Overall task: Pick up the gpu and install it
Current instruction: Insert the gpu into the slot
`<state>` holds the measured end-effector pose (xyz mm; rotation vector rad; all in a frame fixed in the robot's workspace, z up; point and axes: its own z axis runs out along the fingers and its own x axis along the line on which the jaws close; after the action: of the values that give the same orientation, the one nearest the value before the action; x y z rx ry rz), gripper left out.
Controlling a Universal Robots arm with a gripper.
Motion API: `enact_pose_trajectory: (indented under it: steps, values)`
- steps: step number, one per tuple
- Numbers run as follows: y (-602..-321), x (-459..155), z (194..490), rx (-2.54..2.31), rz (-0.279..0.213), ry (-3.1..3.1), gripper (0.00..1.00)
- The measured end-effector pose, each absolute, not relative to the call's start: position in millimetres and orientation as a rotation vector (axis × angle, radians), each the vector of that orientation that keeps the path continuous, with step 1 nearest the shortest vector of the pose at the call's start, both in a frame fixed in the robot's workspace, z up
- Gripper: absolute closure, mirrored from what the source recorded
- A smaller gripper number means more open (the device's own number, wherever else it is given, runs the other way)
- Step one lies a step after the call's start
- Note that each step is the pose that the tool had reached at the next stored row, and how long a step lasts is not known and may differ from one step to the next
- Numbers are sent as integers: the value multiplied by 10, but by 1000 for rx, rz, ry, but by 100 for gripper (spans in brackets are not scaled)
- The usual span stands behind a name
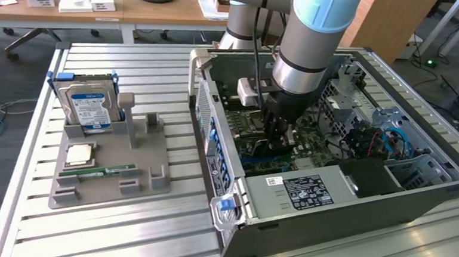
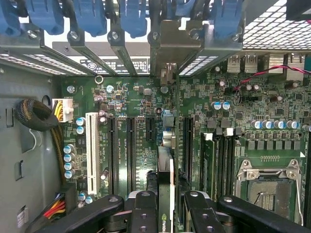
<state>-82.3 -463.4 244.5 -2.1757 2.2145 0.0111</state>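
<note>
The gpu point(image 2: 165, 182) stands edge-on over the green motherboard point(image 2: 126, 102), a thin dark card with a logo on its near edge. Its pale metal bracket point(image 2: 170, 46) sits in a rear slot opening of the case. My gripper point(image 2: 167, 213) is shut on the card, one black finger point(image 2: 144, 213) on either side. In the exterior view the gripper point(image 1: 279, 144) reaches straight down into the open computer case point(image 1: 351, 225), low over the board; the card itself is hidden behind the fingers there.
Black expansion slots and a white slot point(image 2: 91, 145) flank the card, with the CPU socket point(image 2: 267, 182) further off. Blue latches point(image 2: 87, 14) line the rear. A power supply point(image 1: 306, 192) fills the case's near end. Outside, a grey fixture point(image 1: 151, 159) holds a hard drive point(image 1: 87, 108), a processor point(image 1: 80, 154) and a memory stick point(image 1: 107, 172).
</note>
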Motion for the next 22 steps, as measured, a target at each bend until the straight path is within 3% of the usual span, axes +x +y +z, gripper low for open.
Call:
enact_pose_trajectory:
  steps: [22]
  values:
    - [-4630, -824, 2422, -2176, 11, 2214, 74]
